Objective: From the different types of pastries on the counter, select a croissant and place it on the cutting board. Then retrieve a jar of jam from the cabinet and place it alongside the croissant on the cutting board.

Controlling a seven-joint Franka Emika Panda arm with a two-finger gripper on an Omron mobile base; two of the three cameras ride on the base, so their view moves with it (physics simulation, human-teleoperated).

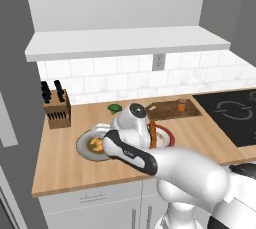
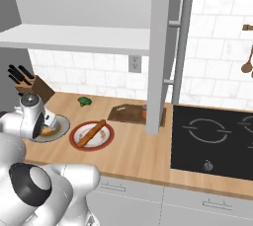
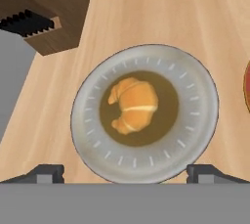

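croissant point(image 3: 133, 108): lies in the brown middle of a grey plate point(image 3: 195, 91), on the counter point(image 1: 60, 163) near its left end.
gripper point(image 3: 125, 174): above the plate, jaws released and spread wide, one fingertip point(image 3: 46, 173) at each side of the plate's near rim, nothing between them.
open room: bare wood all round the grey plate; knife block point(image 1: 56, 108) far left, green vegetable point(image 1: 115, 108) on the far side, red plate point(image 2: 106, 138) with the stick pastry point(image 2: 91, 132) just beside on the right.
cutting board point(image 1: 165, 109): far side by the tiled wall, left of the black hob point(image 2: 217, 141); a small orange jar point(image 1: 181, 105) stands on it.
left base view: arm covers much of both plates.
right base view: red plate in full, the jar half hidden behind a grey panel point(image 2: 160, 47).
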